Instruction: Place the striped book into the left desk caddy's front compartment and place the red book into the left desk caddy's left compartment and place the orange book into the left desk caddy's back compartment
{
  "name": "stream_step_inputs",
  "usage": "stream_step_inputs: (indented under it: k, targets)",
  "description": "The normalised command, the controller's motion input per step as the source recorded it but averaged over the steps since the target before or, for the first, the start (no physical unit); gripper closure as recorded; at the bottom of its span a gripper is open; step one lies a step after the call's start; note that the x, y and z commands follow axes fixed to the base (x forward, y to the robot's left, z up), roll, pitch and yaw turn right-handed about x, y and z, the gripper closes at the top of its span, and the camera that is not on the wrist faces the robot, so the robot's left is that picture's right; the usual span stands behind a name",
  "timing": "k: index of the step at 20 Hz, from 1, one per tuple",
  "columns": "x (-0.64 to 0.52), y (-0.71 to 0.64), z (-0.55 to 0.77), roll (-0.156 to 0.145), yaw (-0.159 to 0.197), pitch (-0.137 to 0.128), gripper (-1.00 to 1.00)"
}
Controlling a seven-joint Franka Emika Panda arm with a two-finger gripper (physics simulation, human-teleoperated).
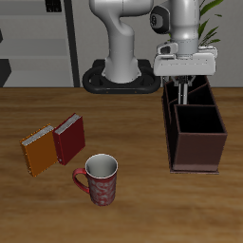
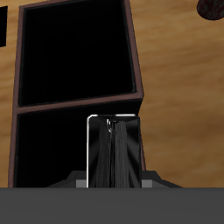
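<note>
Now the gripper point(image 1: 183, 88) pinches the striped book point(image 2: 115, 150) above the left desk caddy point(image 1: 196, 133), the book hanging upright, long axis vertical, lower end inside a compartment.

The white Franka arm point(image 1: 128, 38) rose from its dark base point(image 1: 121, 78) at the back of the table and reached forward, its wrist pointed straight down. The gripper point(image 1: 183, 92) hung vertically below the pale hand housing point(image 1: 186, 63), its two dark fingers point(image 1: 178, 89) held close together above the walls of the left desk caddy point(image 1: 197, 142). From the wrist camera, the fingers were clamped on the striped book point(image 2: 115, 150), which stood upright between them.
</note>
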Motion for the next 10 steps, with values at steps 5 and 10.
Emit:
stream_step_inputs:
  k: [5,10]
  targets:
    - [0.05,0.01,-0.08,-0.003,0.014,0.010,1.00]
    - [0.04,0.03,-0.14,-0.002,0.021,0.025,1.00]
